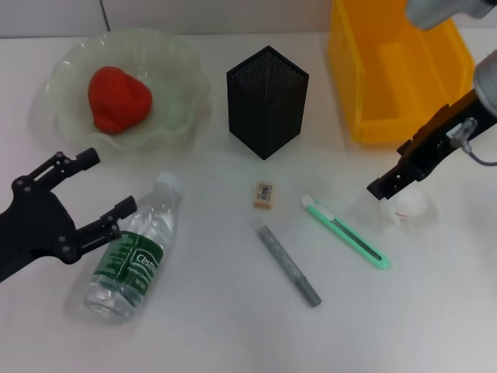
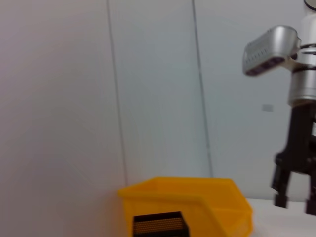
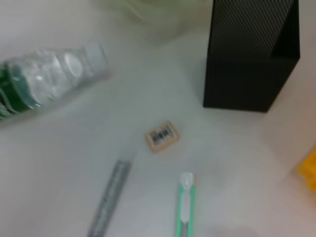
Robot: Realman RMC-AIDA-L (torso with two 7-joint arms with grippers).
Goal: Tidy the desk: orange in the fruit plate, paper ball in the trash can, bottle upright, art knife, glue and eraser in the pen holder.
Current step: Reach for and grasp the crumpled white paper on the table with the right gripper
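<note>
A clear bottle [image 1: 136,252] with a green label lies on its side at the front left. My left gripper [image 1: 109,185] is open just left of it. A red fruit [image 1: 118,97] lies in the pale green plate [image 1: 189,85]. The black mesh pen holder [image 1: 266,101] stands mid-table. In front of it lie a tan eraser [image 1: 264,195], a grey glue stick [image 1: 290,265] and a green art knife [image 1: 345,232]. My right gripper [image 1: 386,186] is open over the white paper ball [image 1: 411,203]; the left wrist view shows it [image 2: 295,202] with its fingers apart.
A yellow bin [image 1: 347,85] stands at the back right, behind my right arm. The right wrist view shows the bottle [image 3: 44,79], eraser [image 3: 161,136], glue stick [image 3: 109,197], knife [image 3: 185,207] and pen holder [image 3: 252,54].
</note>
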